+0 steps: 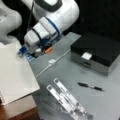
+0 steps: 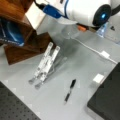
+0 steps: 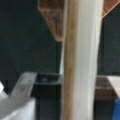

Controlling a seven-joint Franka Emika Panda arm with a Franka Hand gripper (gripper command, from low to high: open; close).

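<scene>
About a third of the wrist view is filled by a pale strip (image 3: 81, 60) with a brownish side, standing upright right in front of the lens. One grey finger (image 3: 21, 87) shows at 8 o'clock from it. The jaws are pinching the strip.

In a front view the gripper (image 1: 37, 51) points nearly level, high over the table, at the upper right corner of a white pad (image 1: 15, 72). Most of the pad spreads away at 7 o'clock from the gripper. The strip in the wrist view is probably that pad's edge seen end-on. A small blue piece (image 1: 23, 50) is part of the gripper's own finger, touching or nearly touching the pad. In a front view the pad (image 2: 35, 13) leans by a wooden stand (image 2: 27, 47).

Further out, a white cable (image 1: 57, 58) runs off at 4 o'clock across the grey table (image 1: 75, 72). Beyond it a black box (image 1: 100, 47) sits at 3 o'clock. A clear folding stand (image 1: 66, 98) and a pen (image 1: 90, 86) lie at 5 o'clock, well apart from the gripper.

To my eye, working on so thin an edge calls for fingers square to it, one on each face. Motion should be slow, since a pad gripped at one corner will sag and twist. The cable lies on the table, well below the gripper.
</scene>
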